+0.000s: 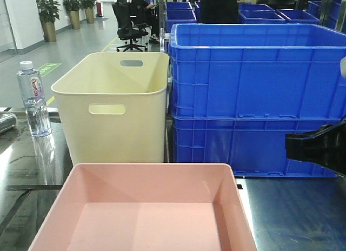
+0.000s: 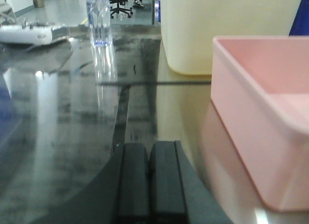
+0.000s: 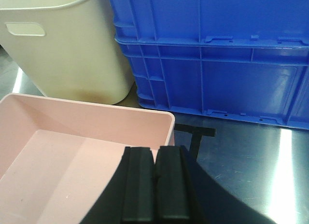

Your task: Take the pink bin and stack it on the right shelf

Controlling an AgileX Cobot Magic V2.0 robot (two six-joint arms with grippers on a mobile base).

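Pink bin (image 1: 146,207) nearest, empty, on glossy steel shelf top (image 1: 292,213).
Front view: it fills the bottom centre, before a cream bin (image 1: 111,107) and stacked blue crates (image 1: 257,99); water bottle (image 1: 33,99) at left. It looks light, stiff and smooth-walled, so the rim on both sides seems the best hold. Left wrist view alone shows the left gripper (image 2: 149,178) clenched, empty, beside the bin's wall. Right wrist view alone shows the right gripper (image 3: 155,185) clenched, empty, over its right corner.
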